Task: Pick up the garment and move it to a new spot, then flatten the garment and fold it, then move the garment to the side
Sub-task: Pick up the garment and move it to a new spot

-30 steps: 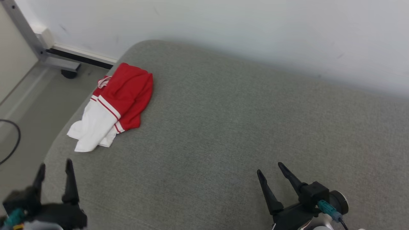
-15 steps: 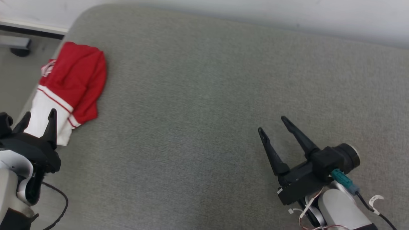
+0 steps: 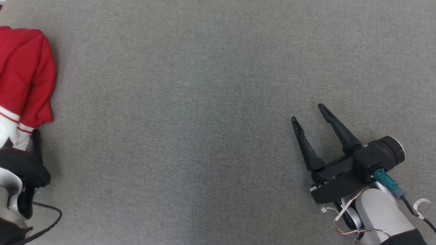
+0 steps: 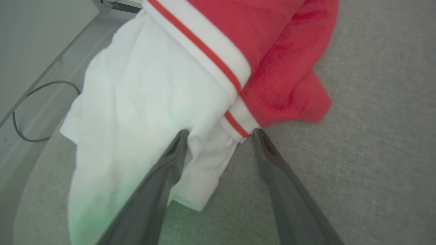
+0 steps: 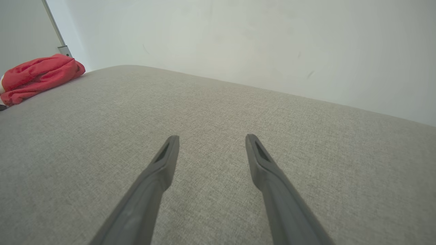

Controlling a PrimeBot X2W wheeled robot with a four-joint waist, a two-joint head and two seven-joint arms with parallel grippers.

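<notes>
Crumpled red-and-white fabric garment (image 3: 24, 75) at nine o'clock on the grey woven cushion (image 3: 190, 102). Left gripper (image 4: 221, 133) — fingers spread, straddling its white cuffed fold, apparently poised for pickup. Right gripper (image 3: 307, 112), four o'clock, released and empty — parked clear.

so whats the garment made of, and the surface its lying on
Garment: soft matte cloth, probably a cotton-like knit; the red part looks slightly fuzzy and it drapes in loose folds. Surface: grey woven upholstery, matte; a fine weave texture shows, and its rounded edge suggests padding.
</notes>
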